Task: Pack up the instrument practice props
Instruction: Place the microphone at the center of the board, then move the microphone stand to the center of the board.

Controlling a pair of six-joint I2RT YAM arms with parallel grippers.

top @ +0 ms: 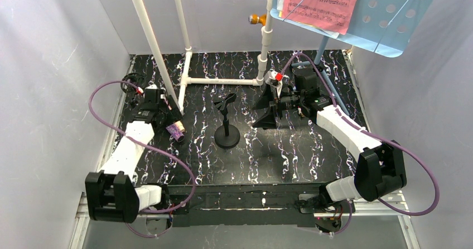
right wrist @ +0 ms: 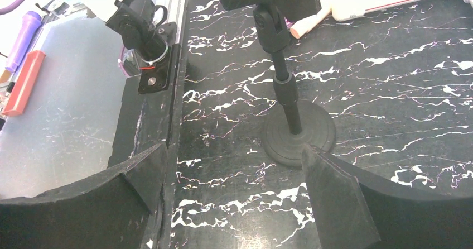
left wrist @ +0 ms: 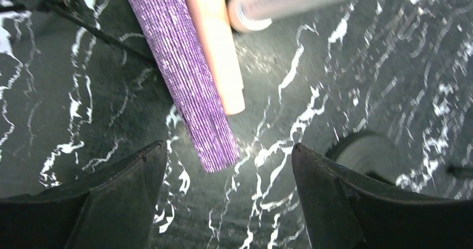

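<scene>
Hovering at the left of the table (top: 290,159), our left gripper (left wrist: 227,145) stands open over the purple microphone (left wrist: 187,76) lying flat; the round-base stand (top: 227,134) sits upright mid-table; our right gripper (right wrist: 233,147) gapes wide, holding nothing.

A glittery purple microphone (left wrist: 184,76) lies flat at left; a black round-base stand (top: 227,134) stands upright at centre; pink sheet music (top: 321,0) rests on the blue rack (top: 390,34).
</scene>
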